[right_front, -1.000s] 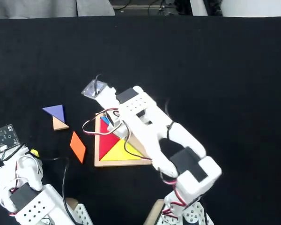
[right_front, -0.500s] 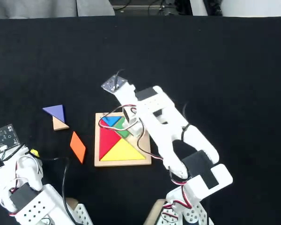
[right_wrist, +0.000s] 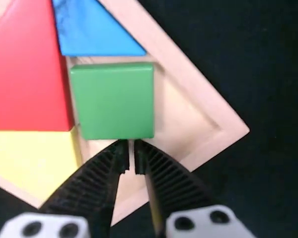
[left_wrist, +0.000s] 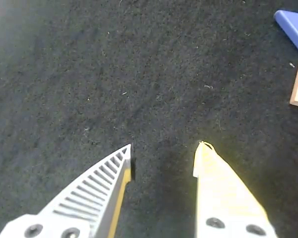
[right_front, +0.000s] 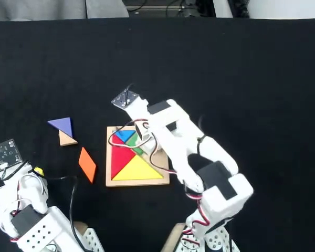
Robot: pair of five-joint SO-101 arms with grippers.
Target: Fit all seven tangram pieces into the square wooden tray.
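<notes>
Close at the lower middle of the right wrist view, right pincer (right_wrist: 129,157): narrowed to a slit, nothing gripped. Just beyond the tips, green square (right_wrist: 111,99), flat inside the wooden tray (right_wrist: 201,101); contact between tips and square edge impossible to tell. Past the square, toward the top of that frame, blue triangle (right_wrist: 94,32). At the left edge, red triangle (right_wrist: 25,74), with yellow triangle (right_wrist: 30,158) below it. To the right of the green square, bare tray floor up to the corner rim.

Across the high view, right arm (right_front: 184,147) stretched from the bottom right over the tray's right half, covering part of the green square. Left of the tray on the black worktop (right_front: 241,79), apart from it: orange parallelogram (right_front: 87,164) nearest, then tan triangle (right_front: 67,138) touching purple triangle (right_front: 62,125) farther toward the upper left.

At the bottom of the left wrist view, left pincer (left_wrist: 161,158): partly open over bare worktop, gripping nothing. Well beyond it, at the right edge of the frame, purple triangle and tan triangle.
</notes>
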